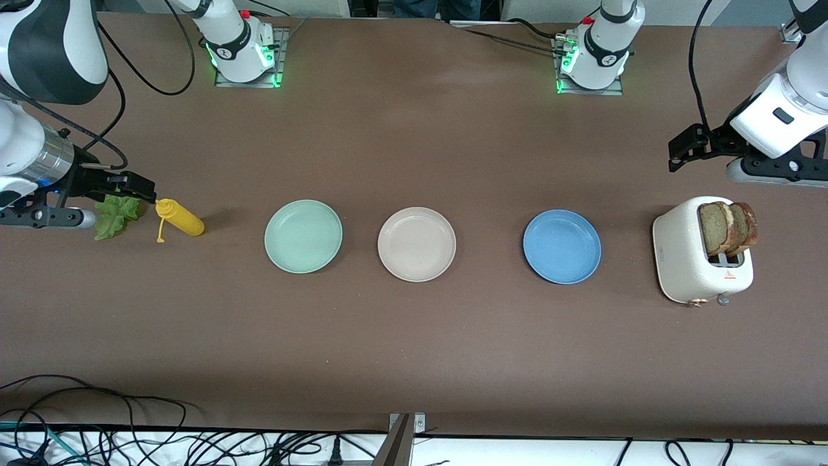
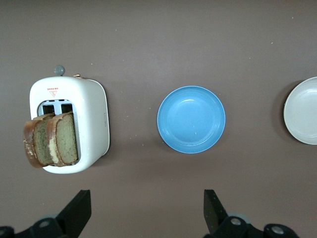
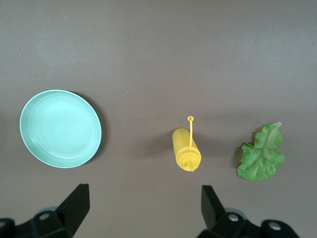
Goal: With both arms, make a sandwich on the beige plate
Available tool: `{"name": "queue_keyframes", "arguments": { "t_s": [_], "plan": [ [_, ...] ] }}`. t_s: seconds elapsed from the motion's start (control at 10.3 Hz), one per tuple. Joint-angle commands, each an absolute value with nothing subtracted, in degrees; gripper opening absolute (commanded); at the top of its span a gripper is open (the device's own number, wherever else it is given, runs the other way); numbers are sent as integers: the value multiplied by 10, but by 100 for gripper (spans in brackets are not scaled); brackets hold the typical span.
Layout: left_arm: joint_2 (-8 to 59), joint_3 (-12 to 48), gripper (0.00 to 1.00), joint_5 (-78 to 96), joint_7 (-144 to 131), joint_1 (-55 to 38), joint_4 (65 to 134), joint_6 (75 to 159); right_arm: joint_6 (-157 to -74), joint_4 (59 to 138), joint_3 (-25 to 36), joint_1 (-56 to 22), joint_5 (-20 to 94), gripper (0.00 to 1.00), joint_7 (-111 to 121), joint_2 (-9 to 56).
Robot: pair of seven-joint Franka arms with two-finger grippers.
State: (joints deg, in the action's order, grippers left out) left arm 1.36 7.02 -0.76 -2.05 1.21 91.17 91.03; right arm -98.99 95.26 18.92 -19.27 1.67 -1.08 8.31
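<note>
The beige plate (image 1: 416,244) lies bare at the middle of the table, between a mint green plate (image 1: 303,236) and a blue plate (image 1: 561,246); its edge shows in the left wrist view (image 2: 302,111). Two bread slices (image 1: 728,226) (image 2: 52,141) stand up out of a white toaster (image 1: 686,265) (image 2: 91,114) at the left arm's end. A green lettuce leaf (image 1: 116,217) (image 3: 261,157) lies at the right arm's end. My left gripper (image 1: 686,147) (image 2: 147,208) hangs open and empty above the table by the toaster. My right gripper (image 1: 139,188) (image 3: 143,206) hangs open and empty above the lettuce's edge.
A yellow squeeze bottle (image 1: 181,219) (image 3: 186,151) stands upright between the lettuce and the mint green plate (image 3: 60,128). The blue plate (image 2: 191,119) sits between the toaster and the beige plate. Cables run along the table edge nearest the front camera.
</note>
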Motion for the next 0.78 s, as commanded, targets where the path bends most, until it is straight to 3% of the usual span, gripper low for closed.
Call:
{"name": "queue_keyframes", "arguments": {
  "t_s": [0.0,0.68],
  "plan": [
    [22,70,100,5,-20,12,893,900,-979,940,189,-191,18,100,-15,86],
    [24,69,100,3,-19,18,895,900,-978,940,189,-192,18,100,-16,86]
  ]
}}
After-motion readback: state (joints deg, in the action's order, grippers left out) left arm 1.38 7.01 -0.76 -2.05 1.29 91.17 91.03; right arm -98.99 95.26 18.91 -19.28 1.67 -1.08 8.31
